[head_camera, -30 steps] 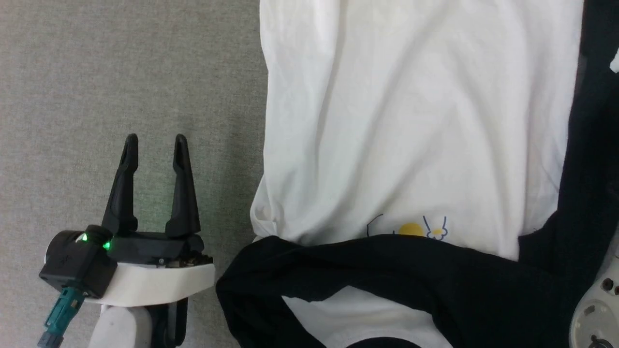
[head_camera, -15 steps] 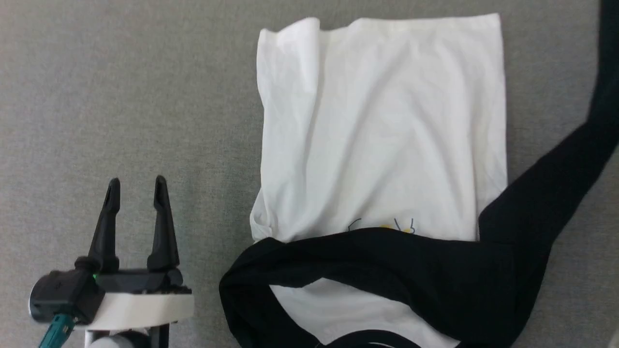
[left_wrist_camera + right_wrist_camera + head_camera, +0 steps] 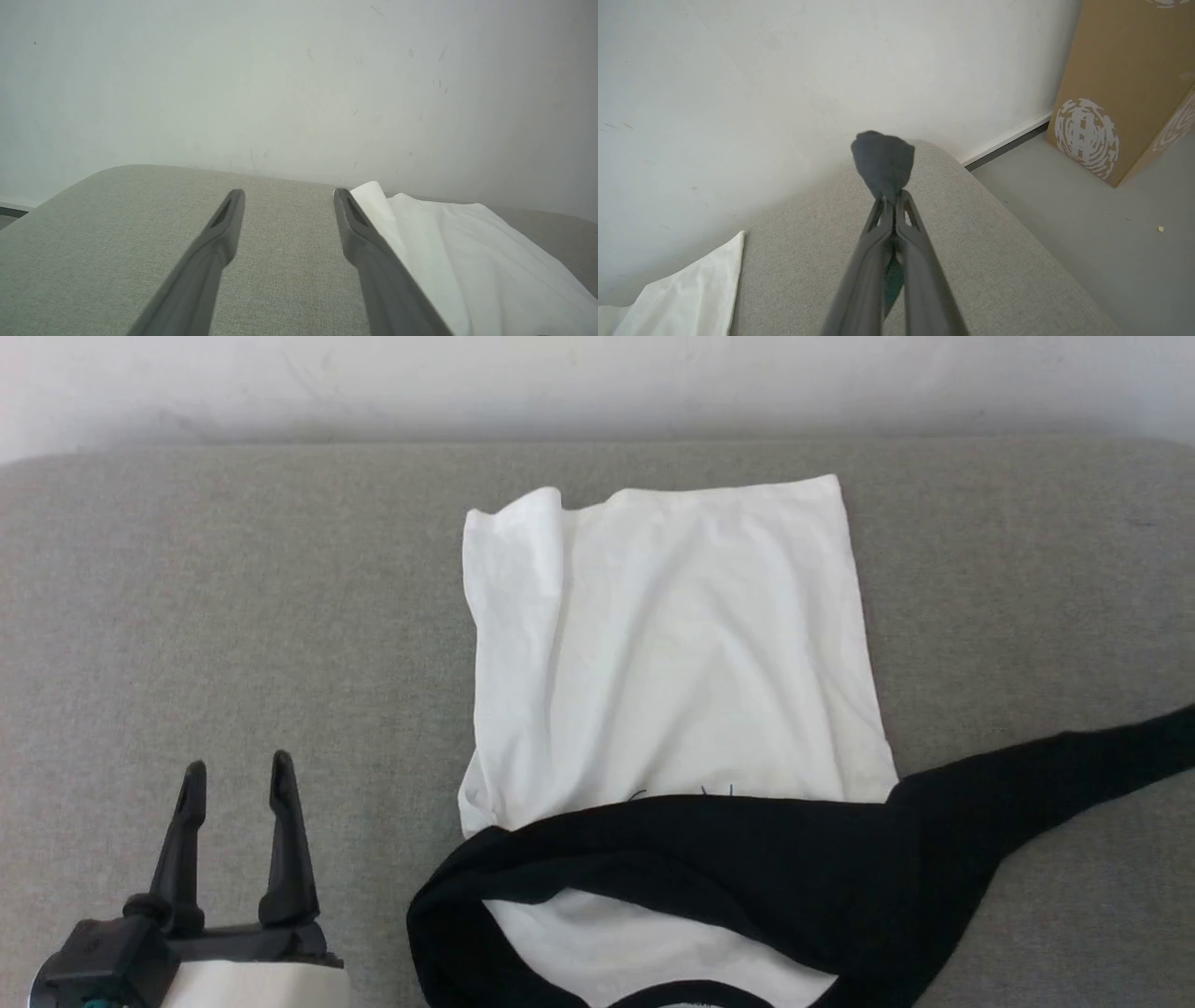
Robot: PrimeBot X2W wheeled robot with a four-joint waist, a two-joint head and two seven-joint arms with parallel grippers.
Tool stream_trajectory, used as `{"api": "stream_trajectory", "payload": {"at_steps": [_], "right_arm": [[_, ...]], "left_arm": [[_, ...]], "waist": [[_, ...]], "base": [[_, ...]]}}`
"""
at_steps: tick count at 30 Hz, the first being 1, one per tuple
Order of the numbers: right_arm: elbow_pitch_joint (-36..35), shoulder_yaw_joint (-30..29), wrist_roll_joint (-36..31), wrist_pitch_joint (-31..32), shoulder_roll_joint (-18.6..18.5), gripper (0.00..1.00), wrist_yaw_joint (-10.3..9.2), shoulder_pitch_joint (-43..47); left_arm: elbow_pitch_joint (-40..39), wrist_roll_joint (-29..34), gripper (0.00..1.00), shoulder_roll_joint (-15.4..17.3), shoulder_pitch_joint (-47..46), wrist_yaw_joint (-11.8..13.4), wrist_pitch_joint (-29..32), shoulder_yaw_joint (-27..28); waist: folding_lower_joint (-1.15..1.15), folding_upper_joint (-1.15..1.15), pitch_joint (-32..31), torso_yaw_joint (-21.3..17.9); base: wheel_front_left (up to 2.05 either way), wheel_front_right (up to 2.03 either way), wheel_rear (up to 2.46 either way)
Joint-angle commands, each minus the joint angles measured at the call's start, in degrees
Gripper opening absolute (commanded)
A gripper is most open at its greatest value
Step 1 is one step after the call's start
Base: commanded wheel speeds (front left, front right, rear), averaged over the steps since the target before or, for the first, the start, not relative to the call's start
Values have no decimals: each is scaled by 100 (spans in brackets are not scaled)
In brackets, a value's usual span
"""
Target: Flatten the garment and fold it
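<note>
Nearest to the robot, the left pincer (image 3: 235, 767) is sitting at the near left with its two fingers spread wide and nothing between them. It is close to the garment (image 3: 672, 653) but not touching it. The garment is lying in the middle of the grey surface (image 3: 187, 616), with its black collar end near and its white bottom edge far, close to the wall (image 3: 597, 383). A black part is lying bunched across the chest and hiding most of the little print. One black sleeve (image 3: 1055, 765) is stretching out to the right. In the right wrist view, the right pincer (image 3: 889, 198) is clenched tight on the end of that sleeve, and a black tuft is poking out past its tips.

The step now is probably pulling this sleeve out flat. To do it well, the right pincer should be pulling gently, low and straight to the right, so the white body is not sliding along. Then it should be laying the sleeve down smooth before letting go. At the far left, a corner (image 3: 513, 523) of the white edge is flipped over and is needing smoothing too.
</note>
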Motion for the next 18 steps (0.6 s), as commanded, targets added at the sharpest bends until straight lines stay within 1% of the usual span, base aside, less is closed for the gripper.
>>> {"api": "stream_trajectory", "payload": {"at_steps": [1,5,9,13,18], "right_arm": [[-35,-49,27,-65,31,0,-3,114],[-72,-196,98,-187,109,0,-3,445],[-222,-67,197,-240,129,0,-3,550],[-530,404,338,-236,96,0,-3,521],[-1080,1303,526,-94,127,0,-3,422]], "left_arm": [[-36,-34,100,30,73,42,23,46],[-86,-26,100,83,219,79,99,85],[-135,-25,100,116,319,104,180,90],[-207,-27,100,137,354,124,249,78],[-265,-20,100,159,367,135,304,43]], "waist": [[2,0,-243,-161],[2,0,-406,-153],[2,0,-515,-134],[2,0,-577,-110],[2,0,-633,-40]], "base": [[0,0,0],[0,0,0],[0,0,0],[0,0,0],[0,0,0]]}}
